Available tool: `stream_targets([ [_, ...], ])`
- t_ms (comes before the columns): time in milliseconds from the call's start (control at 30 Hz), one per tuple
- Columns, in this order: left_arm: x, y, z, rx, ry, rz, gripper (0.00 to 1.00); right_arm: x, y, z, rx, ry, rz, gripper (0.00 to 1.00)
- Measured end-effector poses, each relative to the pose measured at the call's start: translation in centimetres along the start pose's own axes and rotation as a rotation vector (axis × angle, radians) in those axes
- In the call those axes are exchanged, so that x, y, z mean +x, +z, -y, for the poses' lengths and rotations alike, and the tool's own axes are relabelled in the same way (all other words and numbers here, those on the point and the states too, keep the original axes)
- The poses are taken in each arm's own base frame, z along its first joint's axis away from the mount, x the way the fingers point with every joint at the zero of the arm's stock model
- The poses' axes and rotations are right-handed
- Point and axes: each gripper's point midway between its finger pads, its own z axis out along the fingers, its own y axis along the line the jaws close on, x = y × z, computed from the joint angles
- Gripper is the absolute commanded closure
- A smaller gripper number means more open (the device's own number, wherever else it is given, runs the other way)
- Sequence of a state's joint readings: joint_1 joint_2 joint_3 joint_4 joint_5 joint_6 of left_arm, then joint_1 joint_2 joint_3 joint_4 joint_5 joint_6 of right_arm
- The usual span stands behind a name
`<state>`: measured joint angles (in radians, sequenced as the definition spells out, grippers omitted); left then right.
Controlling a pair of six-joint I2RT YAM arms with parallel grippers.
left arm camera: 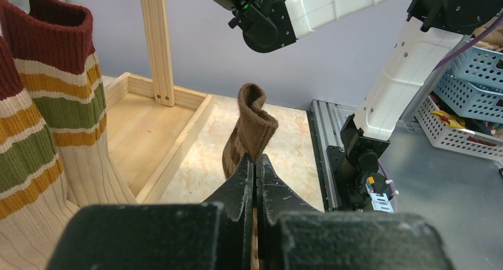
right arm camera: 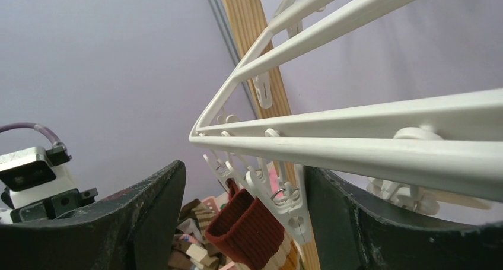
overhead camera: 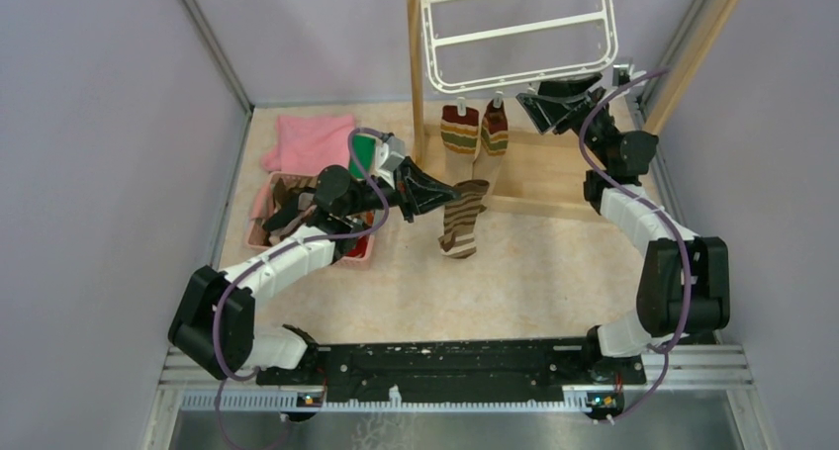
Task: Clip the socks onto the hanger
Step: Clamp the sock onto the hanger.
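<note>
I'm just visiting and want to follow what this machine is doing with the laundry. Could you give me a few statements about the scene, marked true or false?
1. The left gripper is shut on a brown striped sock, holding it off the table. True.
2. The right gripper is clamped on a sock. False: it is open, its jaws on either side of a clip at the hanger edge.
3. Two banded socks hang from the hanger. True.
4. The pink basket sits by the right arm. False: it is beside the left arm.
</note>
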<state>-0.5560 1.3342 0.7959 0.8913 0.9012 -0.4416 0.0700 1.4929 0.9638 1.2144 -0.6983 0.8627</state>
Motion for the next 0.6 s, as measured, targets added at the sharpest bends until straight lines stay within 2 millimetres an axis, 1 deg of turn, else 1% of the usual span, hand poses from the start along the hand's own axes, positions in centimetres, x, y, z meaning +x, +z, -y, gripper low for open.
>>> stream_targets([
  [333,0.0,0.0,0.0,0.001,0.001,0.001,1.0,-0.2,0.1,-0.3,-0.013,0.01,0.006,0.29],
  [500,0.0,0.0,0.0,0.001,0.001,0.001,1.0,0.0,0.1,0.2,0.005,-0.001,-0.003,0.29],
  [600,0.0,0.0,0.0,0.001,0.001,0.001,1.0,0.2,0.0,0.7,0.022,-0.008,-0.011,0.31],
])
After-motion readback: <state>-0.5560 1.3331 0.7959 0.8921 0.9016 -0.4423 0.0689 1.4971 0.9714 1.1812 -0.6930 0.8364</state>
